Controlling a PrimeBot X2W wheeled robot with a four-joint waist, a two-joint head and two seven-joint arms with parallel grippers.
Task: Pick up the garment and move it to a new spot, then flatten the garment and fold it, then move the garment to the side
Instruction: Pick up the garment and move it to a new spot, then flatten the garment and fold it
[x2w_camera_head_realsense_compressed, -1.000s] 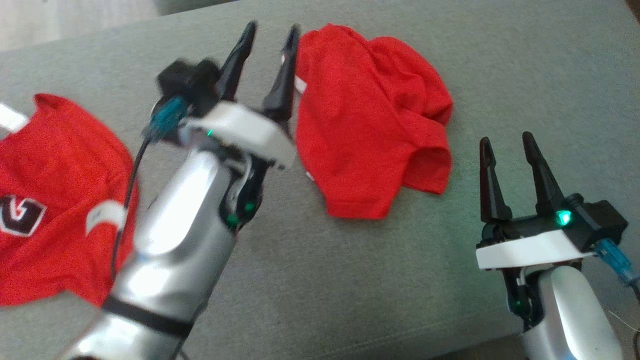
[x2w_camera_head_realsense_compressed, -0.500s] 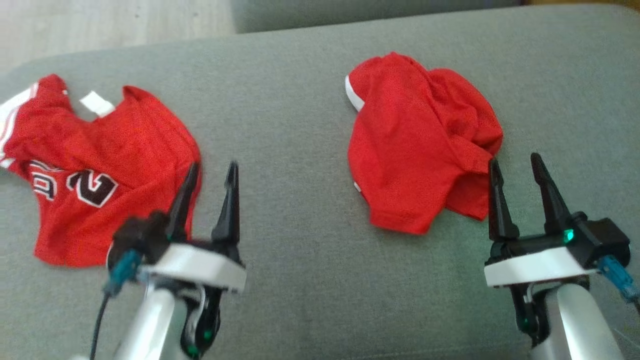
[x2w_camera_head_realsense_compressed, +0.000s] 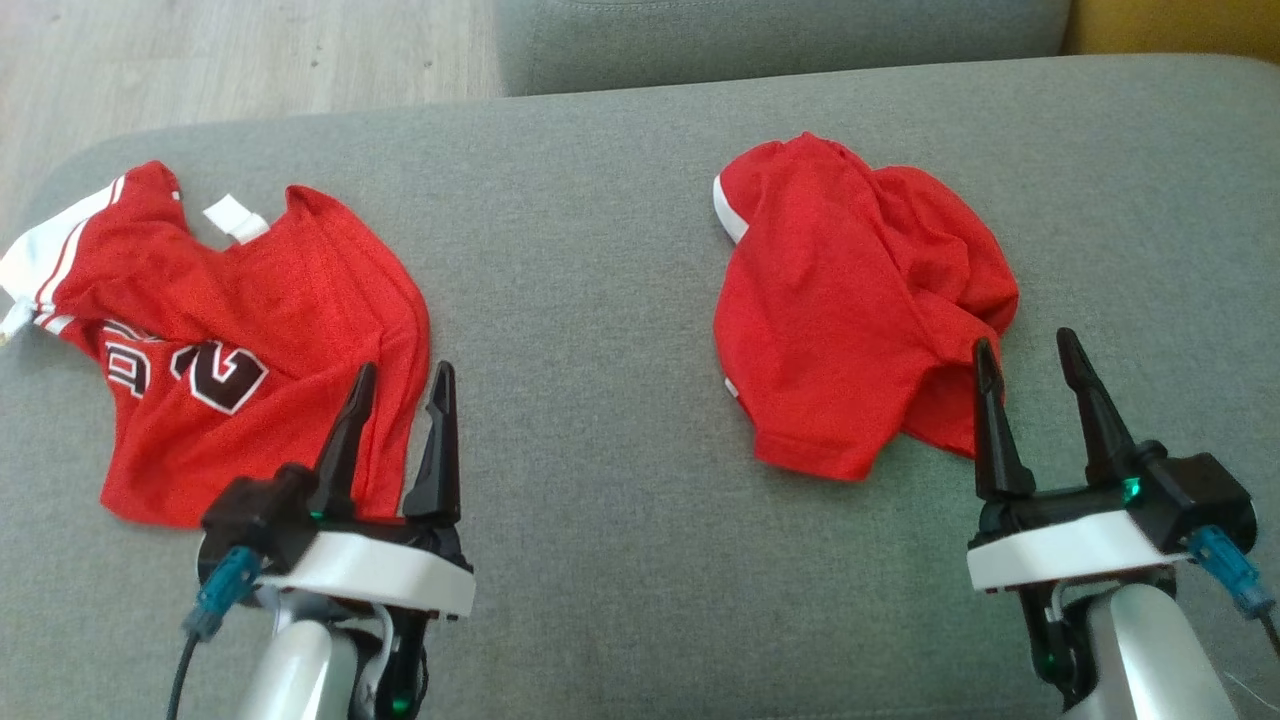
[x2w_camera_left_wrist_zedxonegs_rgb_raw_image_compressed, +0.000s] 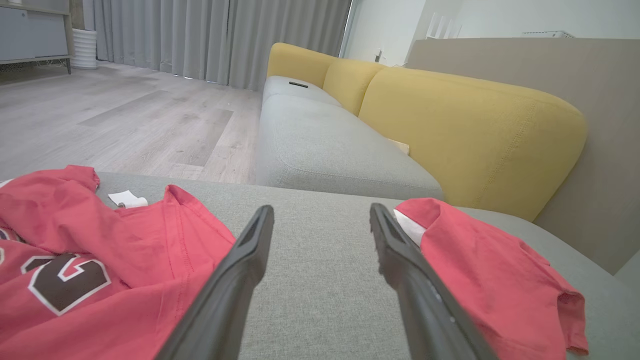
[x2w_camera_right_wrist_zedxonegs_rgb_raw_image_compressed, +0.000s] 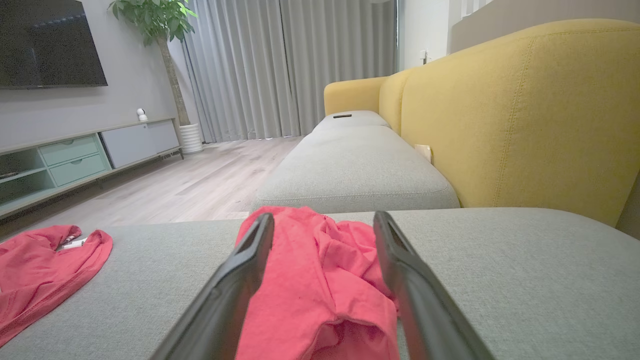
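A folded, bunched red garment (x2w_camera_head_realsense_compressed: 830, 300) with a white trim edge lies on the grey seat cushion (x2w_camera_head_realsense_compressed: 580, 300), right of centre. My right gripper (x2w_camera_head_realsense_compressed: 1025, 342) is open just in front of its near right corner, with nothing between the fingers. In the right wrist view the red garment (x2w_camera_right_wrist_zedxonegs_rgb_raw_image_compressed: 320, 270) lies right ahead of the open right gripper (x2w_camera_right_wrist_zedxonegs_rgb_raw_image_compressed: 323, 216). My left gripper (x2w_camera_head_realsense_compressed: 404, 370) is open and empty at the near edge of a second red jersey (x2w_camera_head_realsense_compressed: 220, 330) with dark numbers. In the left wrist view the left gripper (x2w_camera_left_wrist_zedxonegs_rgb_raw_image_compressed: 321, 210) points at bare cushion between the jersey (x2w_camera_left_wrist_zedxonegs_rgb_raw_image_compressed: 100, 250) and the garment (x2w_camera_left_wrist_zedxonegs_rgb_raw_image_compressed: 480, 270).
Yellow backrest cushions (x2w_camera_left_wrist_zedxonegs_rgb_raw_image_compressed: 450, 125) rise beyond the seat, to the right in both wrist views. A second grey seat section (x2w_camera_right_wrist_zedxonegs_rgb_raw_image_compressed: 350, 165) continues ahead. Wood floor (x2w_camera_head_realsense_compressed: 250, 50) lies past the cushion's far left edge. A TV cabinet (x2w_camera_right_wrist_zedxonegs_rgb_raw_image_compressed: 75, 155) stands across the room.
My left arm has pulled back from the folded garment's left edge to the near left, open throughout. The head view has shifted, bringing the whole jersey into sight. The right gripper has kept its place.
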